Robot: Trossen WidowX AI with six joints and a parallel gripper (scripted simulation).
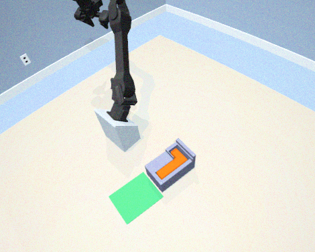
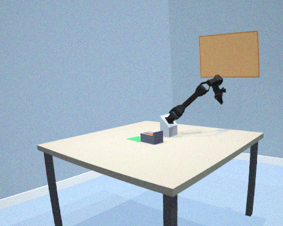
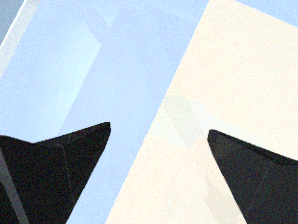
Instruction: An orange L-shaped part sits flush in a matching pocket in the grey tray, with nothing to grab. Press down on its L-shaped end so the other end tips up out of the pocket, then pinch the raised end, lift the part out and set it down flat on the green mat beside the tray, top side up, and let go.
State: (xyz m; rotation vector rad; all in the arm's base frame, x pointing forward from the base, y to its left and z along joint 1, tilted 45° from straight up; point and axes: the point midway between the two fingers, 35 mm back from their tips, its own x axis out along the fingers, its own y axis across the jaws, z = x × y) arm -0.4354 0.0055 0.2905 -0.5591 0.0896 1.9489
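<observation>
The orange L-shaped part (image 1: 172, 165) (image 2: 148, 133) lies in the pocket of the grey tray (image 1: 155, 164) (image 2: 147, 138), looking level. In the top view its L-shaped end is at the upper right and its straight end at the lower left, toward the mat. The green mat (image 1: 135, 198) (image 2: 133, 139) lies flat beside the tray, with nothing on it. My gripper (image 1: 99, 26) (image 2: 221, 103) (image 3: 159, 130) is open and empty. It is high up, beyond the arm's base and far from the tray. The wrist view shows neither part, tray nor mat.
The arm's pale base block (image 1: 127, 137) (image 2: 168, 129) stands close to the tray and mat. A raised wall (image 1: 185, 148) runs along the tray's edge by the L-shaped end. The table edge runs through the wrist view between the fingers, with floor on the left.
</observation>
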